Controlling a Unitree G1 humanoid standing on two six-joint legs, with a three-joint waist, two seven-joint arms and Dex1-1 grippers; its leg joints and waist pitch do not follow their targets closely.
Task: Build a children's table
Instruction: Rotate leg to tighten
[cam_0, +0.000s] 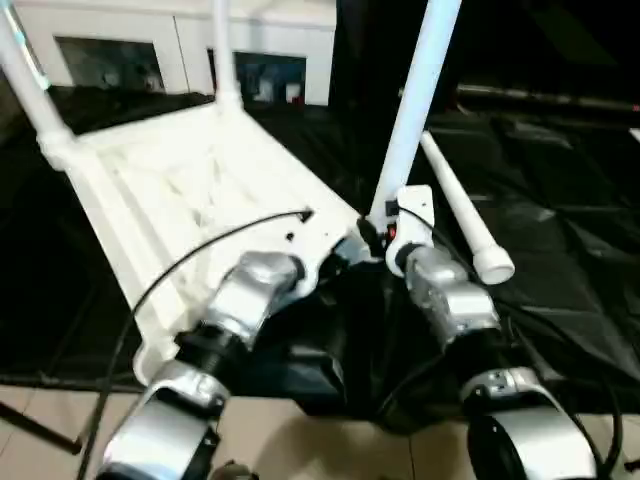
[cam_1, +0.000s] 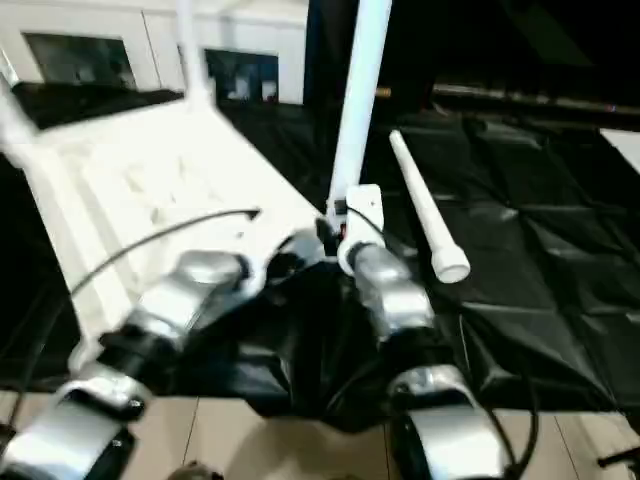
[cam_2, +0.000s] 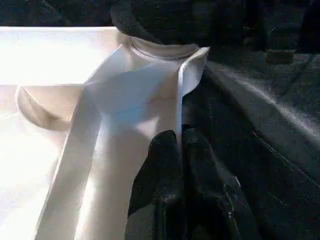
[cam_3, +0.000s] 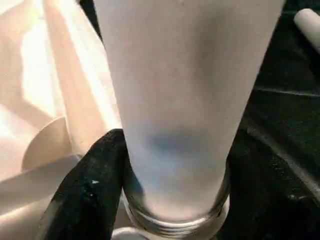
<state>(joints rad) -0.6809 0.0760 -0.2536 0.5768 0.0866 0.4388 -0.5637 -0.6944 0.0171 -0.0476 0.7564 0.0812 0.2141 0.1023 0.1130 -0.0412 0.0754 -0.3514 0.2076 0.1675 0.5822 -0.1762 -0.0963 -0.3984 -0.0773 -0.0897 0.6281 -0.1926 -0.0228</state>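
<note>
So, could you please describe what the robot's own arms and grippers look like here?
Both forearms are rounded, shiny silver housings with black bands at the joints. A thin black cable arcs over the left arm. The right arm ends in a white block with a small red spot. The left gripper has two matte black, rounded fingers.

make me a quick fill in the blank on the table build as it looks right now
1. The table top lies with its ribbed underside facing ____.
2. The number of legs standing in the top's corner sockets is ____.
3. The loose leg lies on the ____ sheet beside the top.
4. The right gripper closes around the base of the near upright leg, while the left gripper pinches the top's ____.

Missing words: up; three; black; rim
</note>
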